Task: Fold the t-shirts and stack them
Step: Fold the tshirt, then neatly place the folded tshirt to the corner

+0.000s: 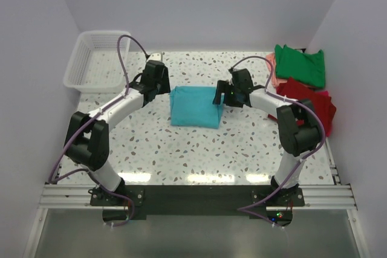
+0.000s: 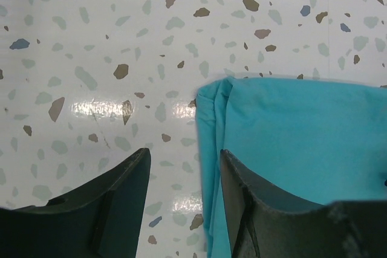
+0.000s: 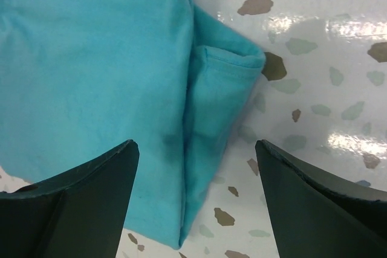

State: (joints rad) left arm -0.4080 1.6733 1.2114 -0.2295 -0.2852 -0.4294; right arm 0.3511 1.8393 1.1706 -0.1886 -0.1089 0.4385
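Observation:
The turquoise t-shirt (image 1: 195, 107) lies folded into a flat rectangle in the middle of the table. My left gripper (image 1: 163, 86) hovers at its left edge, open and empty; in the left wrist view (image 2: 184, 167) the shirt's edge (image 2: 290, 137) runs between and past my fingers. My right gripper (image 1: 220, 97) hovers over the shirt's right edge, open wide and empty; in the right wrist view (image 3: 196, 158) the folded edge (image 3: 205, 107) lies between the fingers. A green t-shirt (image 1: 300, 64), a red one (image 1: 314, 104) and a salmon-pink one (image 1: 273, 69) lie piled at the right.
A white lattice basket (image 1: 94, 61) stands at the back left corner. White walls close in the table on the left, back and right. The terrazzo tabletop (image 1: 199, 149) is bare in front of the shirt.

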